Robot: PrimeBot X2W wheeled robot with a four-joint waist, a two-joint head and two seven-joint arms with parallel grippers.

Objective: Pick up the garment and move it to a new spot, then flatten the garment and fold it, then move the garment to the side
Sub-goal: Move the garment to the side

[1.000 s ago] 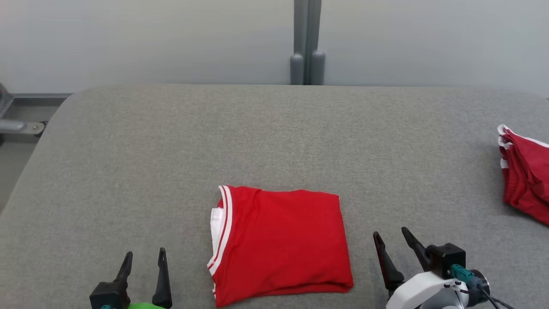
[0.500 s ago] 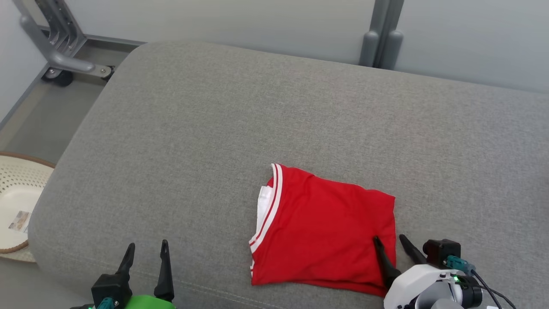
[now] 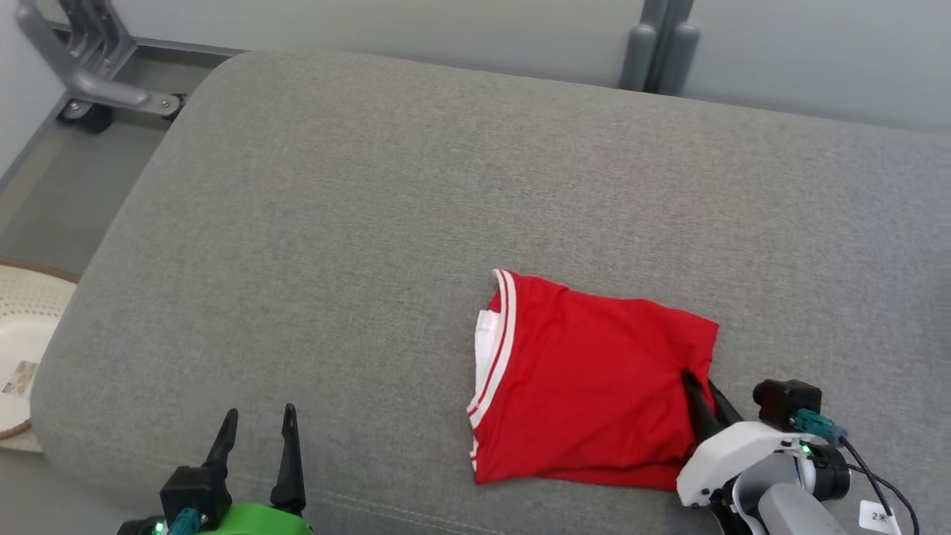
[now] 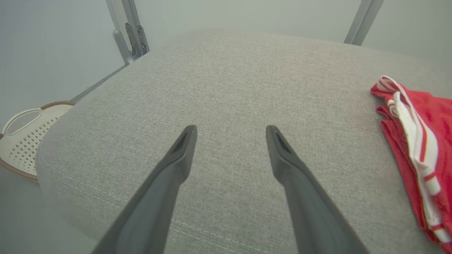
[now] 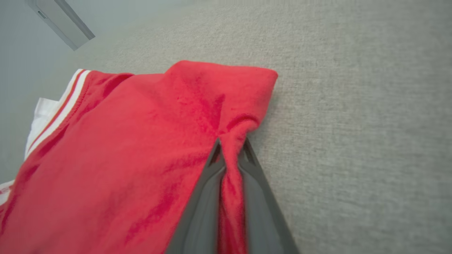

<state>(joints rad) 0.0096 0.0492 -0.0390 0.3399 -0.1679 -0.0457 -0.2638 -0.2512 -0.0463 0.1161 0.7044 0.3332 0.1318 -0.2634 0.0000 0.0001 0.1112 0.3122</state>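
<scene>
Where cloth partly hides its tips, right gripper (image 3: pixel 698 380) pinches the garment (image 3: pixel 587 386) at its right edge; left gripper (image 3: pixel 261 410), spread and empty, well left of the garment; cropped basket (image 3: pixel 22 327) beyond.

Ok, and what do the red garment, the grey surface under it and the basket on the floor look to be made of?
The garment: soft matte knit, probably cotton or polyester; it bunches into a fold where the right gripper pinches it. The surface: coarse woven upholstery, matte, with a stitched seam; likely padded. The basket: cream perforated plastic, apparently, brown rim.
</scene>
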